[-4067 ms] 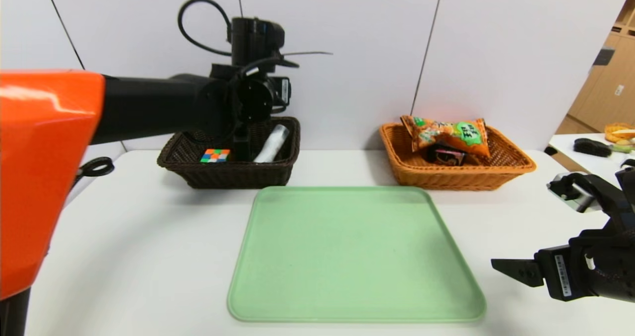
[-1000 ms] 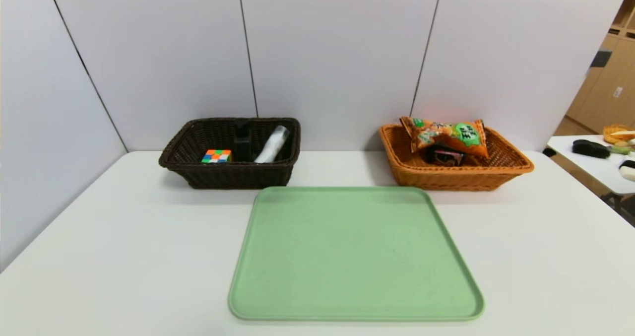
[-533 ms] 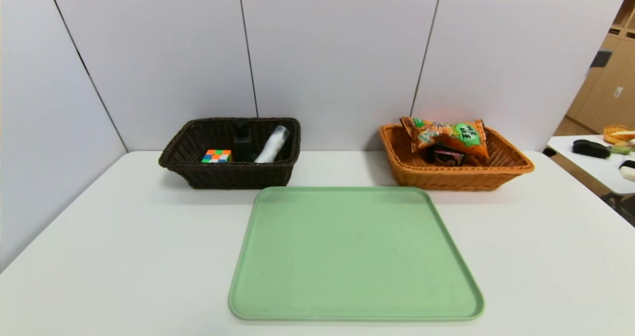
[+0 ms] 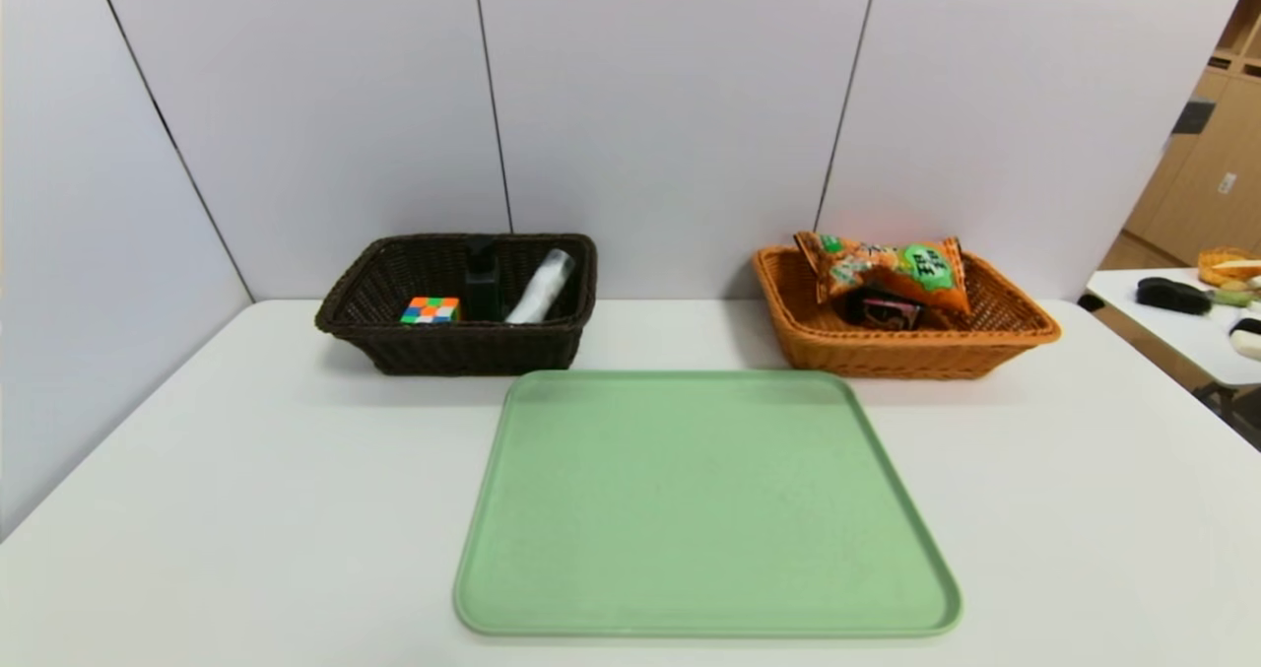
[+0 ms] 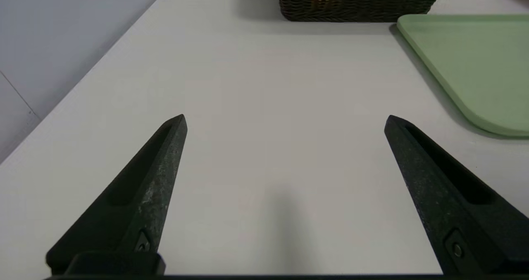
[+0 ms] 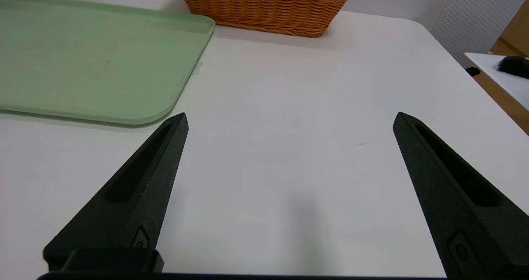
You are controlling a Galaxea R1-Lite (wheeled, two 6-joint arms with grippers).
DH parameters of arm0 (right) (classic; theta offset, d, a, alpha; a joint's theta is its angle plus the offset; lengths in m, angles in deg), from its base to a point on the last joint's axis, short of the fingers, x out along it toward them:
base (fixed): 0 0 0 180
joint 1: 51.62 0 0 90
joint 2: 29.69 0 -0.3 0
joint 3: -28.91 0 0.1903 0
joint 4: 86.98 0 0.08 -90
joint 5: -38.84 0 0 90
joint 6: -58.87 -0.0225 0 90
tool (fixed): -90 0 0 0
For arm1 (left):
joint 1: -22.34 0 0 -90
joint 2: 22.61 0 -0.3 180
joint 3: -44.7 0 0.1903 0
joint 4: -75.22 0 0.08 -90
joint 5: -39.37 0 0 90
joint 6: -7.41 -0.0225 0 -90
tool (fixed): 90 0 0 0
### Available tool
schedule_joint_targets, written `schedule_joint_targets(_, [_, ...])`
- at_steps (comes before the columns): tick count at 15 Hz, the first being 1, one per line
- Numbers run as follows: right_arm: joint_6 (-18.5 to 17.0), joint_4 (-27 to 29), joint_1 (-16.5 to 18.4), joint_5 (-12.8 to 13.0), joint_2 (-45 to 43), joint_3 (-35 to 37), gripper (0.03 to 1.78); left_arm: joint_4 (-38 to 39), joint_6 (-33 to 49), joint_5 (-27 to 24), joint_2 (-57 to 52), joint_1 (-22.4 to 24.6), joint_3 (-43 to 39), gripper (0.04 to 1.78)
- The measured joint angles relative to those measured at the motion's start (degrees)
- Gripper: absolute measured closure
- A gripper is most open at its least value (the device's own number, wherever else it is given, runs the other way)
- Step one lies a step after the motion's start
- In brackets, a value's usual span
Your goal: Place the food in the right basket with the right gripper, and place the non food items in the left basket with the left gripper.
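Note:
The dark brown left basket holds a coloured puzzle cube, a black bottle and a white tube. The orange right basket holds an orange snack bag and a dark packet. Both arms are out of the head view. My left gripper is open and empty above the bare table, near the front left, with the left basket ahead. My right gripper is open and empty above the table at the front right, with the right basket ahead.
An empty green tray lies in the middle of the white table; it also shows in the left wrist view and the right wrist view. A side table with small objects stands at the far right.
Since 4.1 s ago both arms have pulled back out of the head view; the left arm was over the left basket. Nothing has changed in the last second.

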Motion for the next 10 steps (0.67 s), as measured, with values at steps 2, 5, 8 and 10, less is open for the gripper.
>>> schedule_joint_targets(2, [-2.99, 0.09, -0.02, 0.61, 0.00, 0.02, 0.10, 0.07, 0.77, 0.05, 0.00, 0.00, 0.00, 0.13])
schedule_joint_targets(5, [-4.89, -0.04, -0.02, 1.17, 0.00, 0.05, 0.10, 0.10, 1.27, 0.13, 0.02, 0.00, 0.00, 0.13])
schedule_joint_targets(8, [-4.85, 0.05, 0.00, 1.72, 0.00, 0.07, 0.10, 0.11, 1.29, 0.16, 0.02, 0.00, 0.00, 0.13])
schedule_joint_targets(10, [-4.28, 0.11, 0.01, 1.44, 0.00, 0.07, 0.10, 0.10, 1.33, 0.13, 0.02, 0.00, 0.00, 0.13])
